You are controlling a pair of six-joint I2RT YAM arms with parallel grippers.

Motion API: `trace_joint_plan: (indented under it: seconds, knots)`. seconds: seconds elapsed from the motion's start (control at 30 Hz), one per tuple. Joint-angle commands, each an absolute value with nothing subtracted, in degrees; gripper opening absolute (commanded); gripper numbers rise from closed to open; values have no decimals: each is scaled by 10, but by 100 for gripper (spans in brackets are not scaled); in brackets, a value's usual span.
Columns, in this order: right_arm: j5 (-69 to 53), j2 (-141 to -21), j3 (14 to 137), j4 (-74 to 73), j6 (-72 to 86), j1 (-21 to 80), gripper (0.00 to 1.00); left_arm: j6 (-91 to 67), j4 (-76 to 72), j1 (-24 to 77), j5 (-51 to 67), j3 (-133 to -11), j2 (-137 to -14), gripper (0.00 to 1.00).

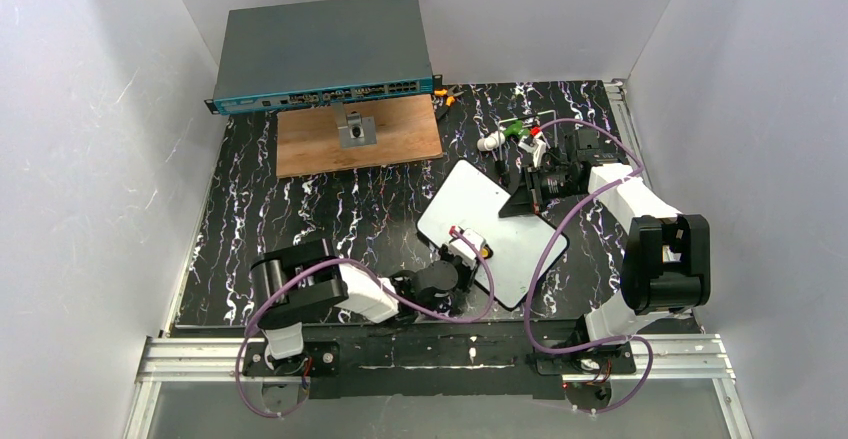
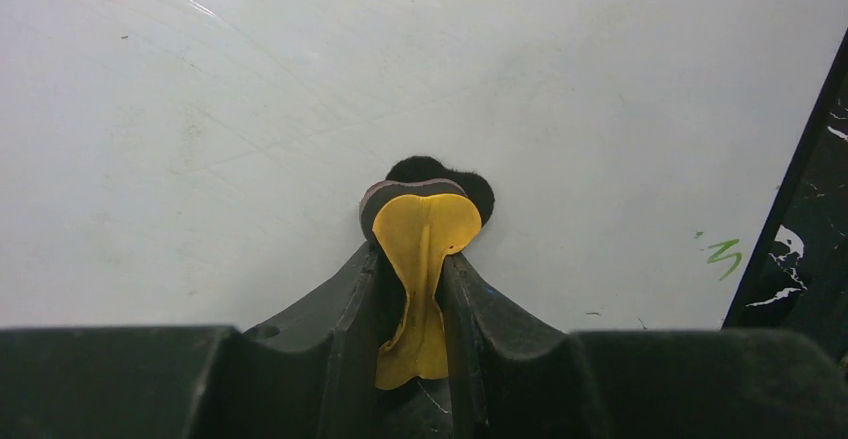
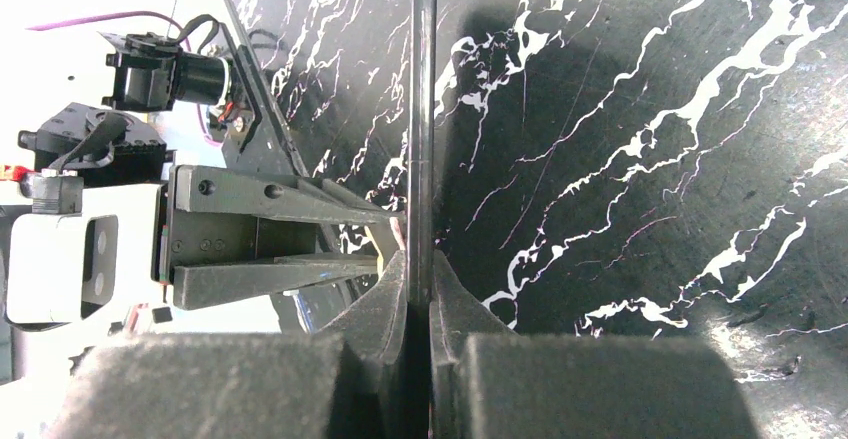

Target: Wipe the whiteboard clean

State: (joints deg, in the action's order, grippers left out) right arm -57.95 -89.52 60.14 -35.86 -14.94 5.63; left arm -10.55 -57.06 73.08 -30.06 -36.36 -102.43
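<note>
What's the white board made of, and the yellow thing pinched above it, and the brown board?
Whiteboard: probably coated plastic or metal, glossy; lamp glare shines off it.
Eraser: the yellow part looks soft, maybe foam or rubber, creased where it is pinched; its black tip looks fuzzy, like felt.
Brown board: likely wood, matte, faint grain.
</note>
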Motion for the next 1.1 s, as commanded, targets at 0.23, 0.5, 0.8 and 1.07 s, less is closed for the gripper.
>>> trace_joint_plan:
  seconds: [0.23,0.5,0.8,1.07]
  knots:
    - [-639,-894,606,-381,-142,61,1,3,-554,800,-260,-432,-1060,0]
    - [-640,-893,607,-381,-142,61,1,41,-563,828,-265,-457,-1090,0]
    - [-641,-892,606,-382,-142,60,1,-68,-591,746,-327,-371,-1035,0]
    - [-649,-893,605,-378,-134,61,1,16,-607,789,-295,-399,-1045,0]
